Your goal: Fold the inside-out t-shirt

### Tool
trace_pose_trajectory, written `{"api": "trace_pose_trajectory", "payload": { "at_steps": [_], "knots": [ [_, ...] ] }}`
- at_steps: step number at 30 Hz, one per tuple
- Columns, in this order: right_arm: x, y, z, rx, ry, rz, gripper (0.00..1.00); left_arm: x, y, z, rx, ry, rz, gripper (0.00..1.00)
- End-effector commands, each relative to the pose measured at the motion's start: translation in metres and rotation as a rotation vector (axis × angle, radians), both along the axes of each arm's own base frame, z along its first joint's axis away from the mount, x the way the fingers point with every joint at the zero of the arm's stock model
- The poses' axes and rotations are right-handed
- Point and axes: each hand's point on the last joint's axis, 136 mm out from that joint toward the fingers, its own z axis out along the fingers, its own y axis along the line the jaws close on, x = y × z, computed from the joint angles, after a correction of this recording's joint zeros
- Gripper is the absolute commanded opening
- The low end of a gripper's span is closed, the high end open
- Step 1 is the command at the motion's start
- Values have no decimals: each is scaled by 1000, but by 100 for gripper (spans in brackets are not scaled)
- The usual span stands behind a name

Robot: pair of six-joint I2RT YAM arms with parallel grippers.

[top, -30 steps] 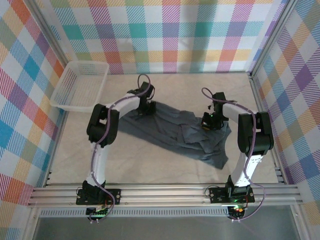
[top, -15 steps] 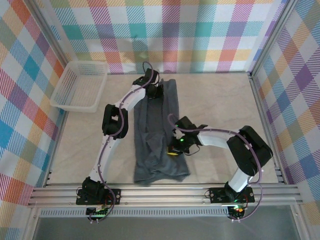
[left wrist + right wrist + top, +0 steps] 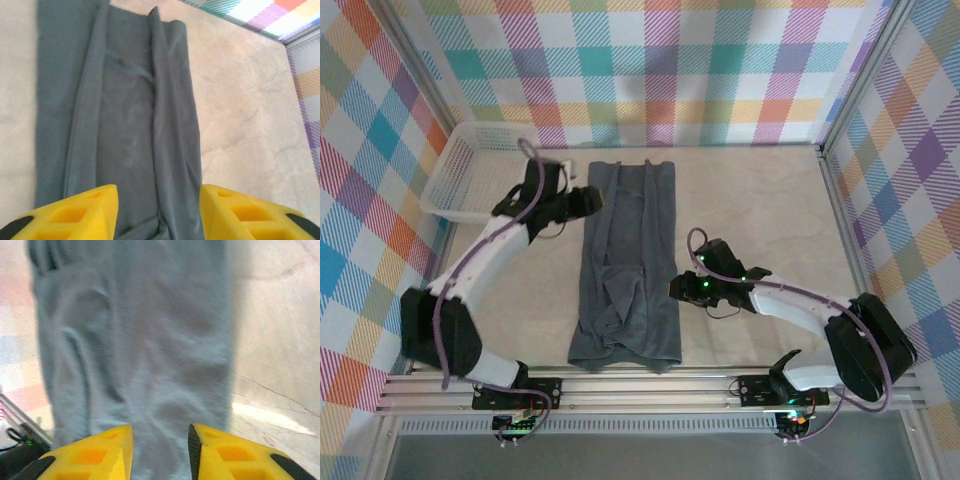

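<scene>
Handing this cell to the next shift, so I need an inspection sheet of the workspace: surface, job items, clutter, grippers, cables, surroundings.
Surface: beige table, no spills seen.
Job's things: blue-grey t-shirt lies flat as a long narrow strip, sides folded inward, wrinkled at the near end.
Clutter: white lattice basket in the far left corner, apart from the shirt.
Grippers: left gripper by the shirt's far left edge, open, holding nothing; right gripper at its right edge, open, holding nothing.
Cables: purple cables along both arms, no snag seen.
Surroundings: plaid walls; aluminium rail at the near edge.
</scene>
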Motion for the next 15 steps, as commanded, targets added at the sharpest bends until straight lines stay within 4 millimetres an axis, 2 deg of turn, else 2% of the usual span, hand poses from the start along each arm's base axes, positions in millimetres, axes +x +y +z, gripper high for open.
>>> {"api": "trace_pose_trajectory", "payload": {
  "at_steps": [1,2,3,4,9,15],
  "knots": [
    [-2,9,-14,12,41,43,42,-40,21,-50,-25,145,52,53],
    [-3,11,-19,13,57,52,54,-48,24,-52,-33,151,61,54],
    [-4,13,-23,12,73,58,63,-58,27,-56,-40,166,66,55],
    [-5,13,-26,10,85,57,63,-66,27,-61,-46,180,66,56],
    [-12,6,-37,-20,122,46,56,-98,36,-88,-28,257,81,59],
    [-22,26,-45,17,193,135,43,-125,42,-121,-49,350,128,65]
  ]
}}
